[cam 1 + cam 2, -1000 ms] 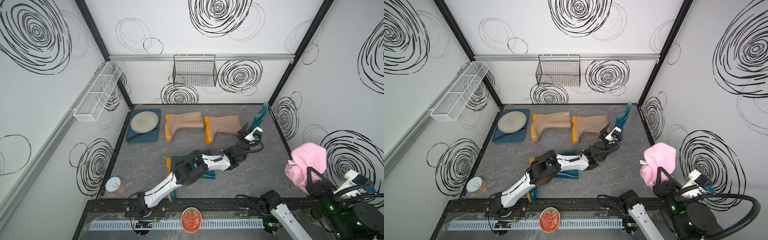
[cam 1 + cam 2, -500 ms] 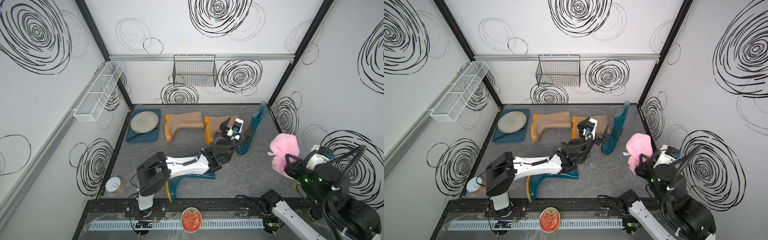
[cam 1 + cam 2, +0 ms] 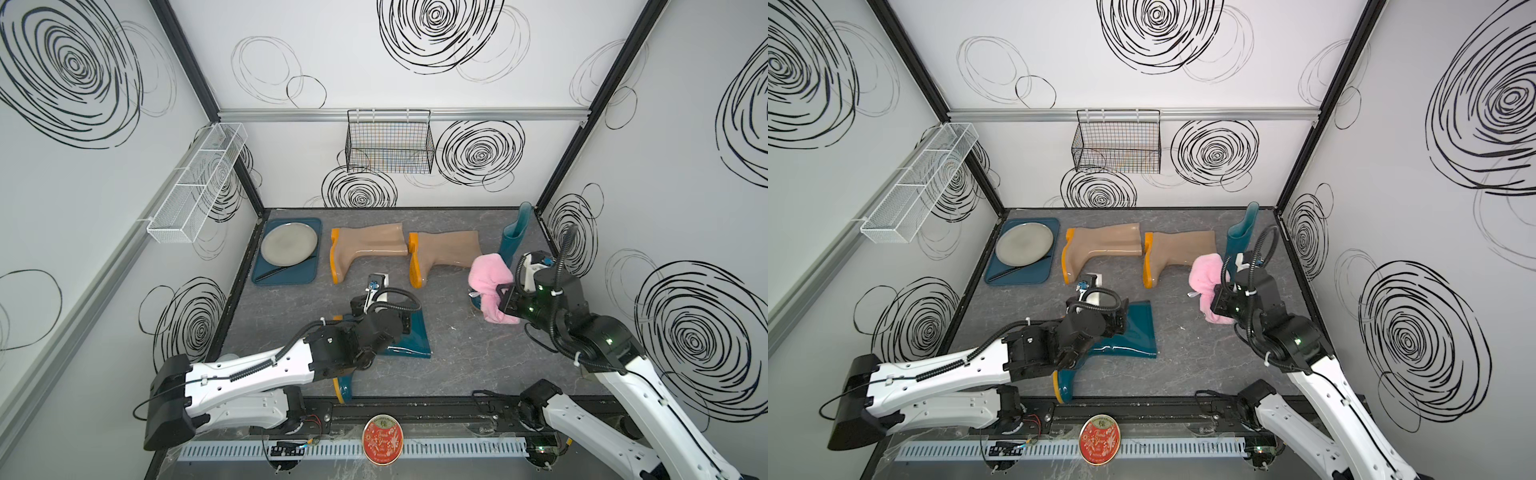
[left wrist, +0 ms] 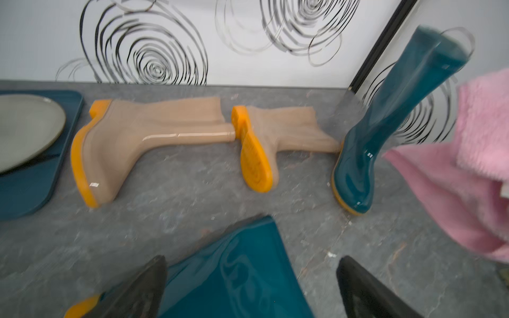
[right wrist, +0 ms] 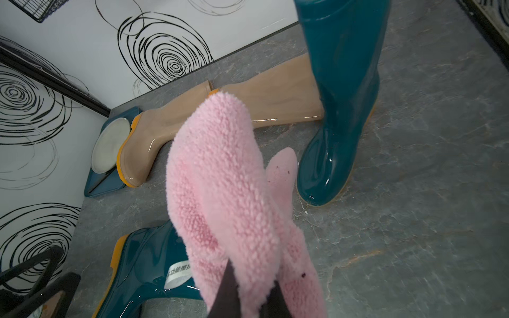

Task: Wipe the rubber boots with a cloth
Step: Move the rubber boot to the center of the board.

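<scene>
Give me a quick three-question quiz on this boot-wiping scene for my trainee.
1. True or false: the right gripper is shut on the cloth.
2. The upright boot is: A teal, B tan, C pink?
3. Fill in: the left gripper is ___ over the lying teal boot.

Key: 1 true; 2 A; 3 open.
</scene>
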